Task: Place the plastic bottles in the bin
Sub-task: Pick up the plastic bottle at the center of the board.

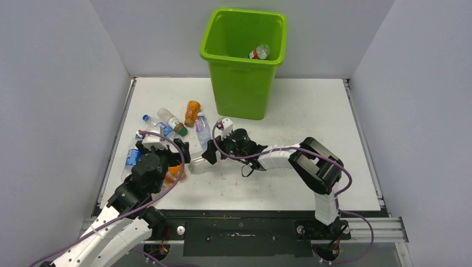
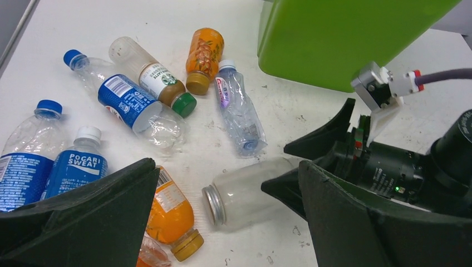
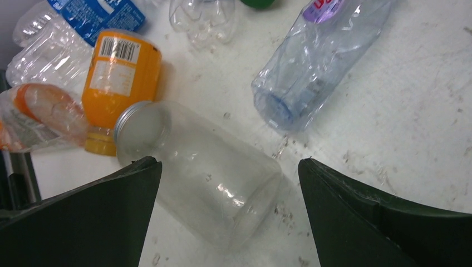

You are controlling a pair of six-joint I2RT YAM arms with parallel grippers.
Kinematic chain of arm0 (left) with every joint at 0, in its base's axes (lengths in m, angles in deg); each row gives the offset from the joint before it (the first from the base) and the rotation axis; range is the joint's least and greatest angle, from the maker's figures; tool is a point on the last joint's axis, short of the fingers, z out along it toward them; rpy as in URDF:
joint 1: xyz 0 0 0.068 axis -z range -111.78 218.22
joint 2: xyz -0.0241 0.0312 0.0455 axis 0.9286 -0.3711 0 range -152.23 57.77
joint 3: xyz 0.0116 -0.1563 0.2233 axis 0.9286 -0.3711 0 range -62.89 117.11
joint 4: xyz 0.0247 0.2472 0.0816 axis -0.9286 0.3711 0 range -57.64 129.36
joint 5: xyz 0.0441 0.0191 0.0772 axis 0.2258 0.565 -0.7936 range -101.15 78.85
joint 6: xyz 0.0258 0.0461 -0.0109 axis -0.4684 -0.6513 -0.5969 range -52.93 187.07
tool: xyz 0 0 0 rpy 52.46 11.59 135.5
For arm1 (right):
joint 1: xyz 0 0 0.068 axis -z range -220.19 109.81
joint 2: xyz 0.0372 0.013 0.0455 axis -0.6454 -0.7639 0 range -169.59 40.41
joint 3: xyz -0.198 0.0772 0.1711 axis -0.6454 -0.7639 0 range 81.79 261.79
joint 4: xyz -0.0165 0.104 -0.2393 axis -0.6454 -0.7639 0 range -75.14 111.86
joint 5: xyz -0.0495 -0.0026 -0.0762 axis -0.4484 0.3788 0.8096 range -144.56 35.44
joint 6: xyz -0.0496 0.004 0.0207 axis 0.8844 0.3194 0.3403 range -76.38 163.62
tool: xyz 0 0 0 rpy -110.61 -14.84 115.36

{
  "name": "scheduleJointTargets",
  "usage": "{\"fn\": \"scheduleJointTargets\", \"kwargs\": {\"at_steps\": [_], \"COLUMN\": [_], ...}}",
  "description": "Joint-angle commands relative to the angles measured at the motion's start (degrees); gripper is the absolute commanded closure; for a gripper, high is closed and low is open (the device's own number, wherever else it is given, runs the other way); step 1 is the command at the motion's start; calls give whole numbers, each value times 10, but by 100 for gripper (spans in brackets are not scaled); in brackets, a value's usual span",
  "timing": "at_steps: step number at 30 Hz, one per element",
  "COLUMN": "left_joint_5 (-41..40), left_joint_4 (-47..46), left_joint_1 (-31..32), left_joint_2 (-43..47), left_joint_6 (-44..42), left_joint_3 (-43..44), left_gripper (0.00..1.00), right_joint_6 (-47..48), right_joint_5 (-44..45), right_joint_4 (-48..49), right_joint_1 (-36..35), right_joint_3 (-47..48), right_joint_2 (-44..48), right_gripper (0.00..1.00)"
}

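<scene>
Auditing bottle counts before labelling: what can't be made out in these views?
- Tall lime-green plastic bin, top view: its own front wall hides the floor; one clear red-labelled bottle shows.
- Orange plastic bottle, left wrist view: a finger of the left gripper partly covers it.
- Blue-labelled clear bottle, right wrist view: cut off by the top edge.

white table, grey partition walls

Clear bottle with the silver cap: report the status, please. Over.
Right gripper open, astride the clear bottle, no grip yet. Left gripper open, empty, close by. Orange bottle lies beside its cap end.
</scene>
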Motion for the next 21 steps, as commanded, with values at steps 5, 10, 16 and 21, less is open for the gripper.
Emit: {"fn": "scheduleJointTargets", "kwargs": {"at_steps": [5,10,16,21], "left_joint_5": [50,61,70,63], "left_joint_4": [-8,0,5,19], "left_joint_1": [2,3,2,2], "left_joint_2": [-33,-53,-58,-70], "left_joint_6": [-4,-1,2,14], "left_joint_3": [33,41,44,56], "left_gripper": [4,4,4,4], "right_joint_6": [-57,33,220,301], "right_joint_5": [12,34,104,122], "right_joint_4": [59,0,-125,-165], "right_joint_1": [-43,-49,-96,-126], "right_joint_3": [-95,-92,-31,2], "right_joint_2": [89,120,122,111], "right_gripper": [0,7,9,8]}}
